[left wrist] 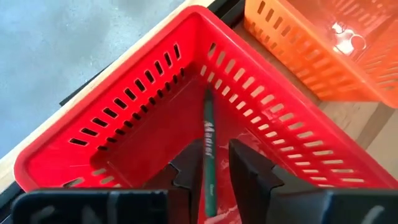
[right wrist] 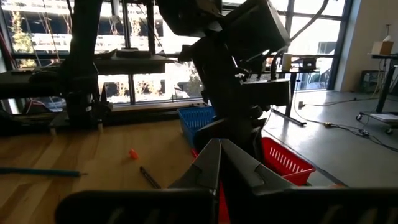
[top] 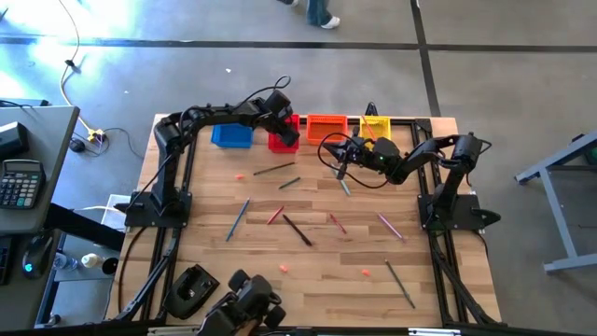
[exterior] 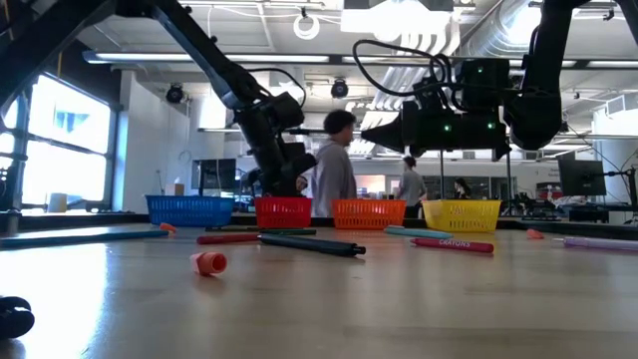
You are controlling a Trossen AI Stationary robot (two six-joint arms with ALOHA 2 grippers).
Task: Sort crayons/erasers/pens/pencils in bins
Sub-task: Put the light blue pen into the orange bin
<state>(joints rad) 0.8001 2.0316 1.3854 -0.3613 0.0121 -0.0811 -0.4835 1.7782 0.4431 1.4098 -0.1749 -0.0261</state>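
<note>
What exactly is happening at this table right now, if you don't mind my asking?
The left gripper is over the red bin, its fingers parted around a green pencil that lies in the bin. The right gripper is shut and hangs over the table near the orange bin. More sticks and small erasers lie scattered on the table.
</note>
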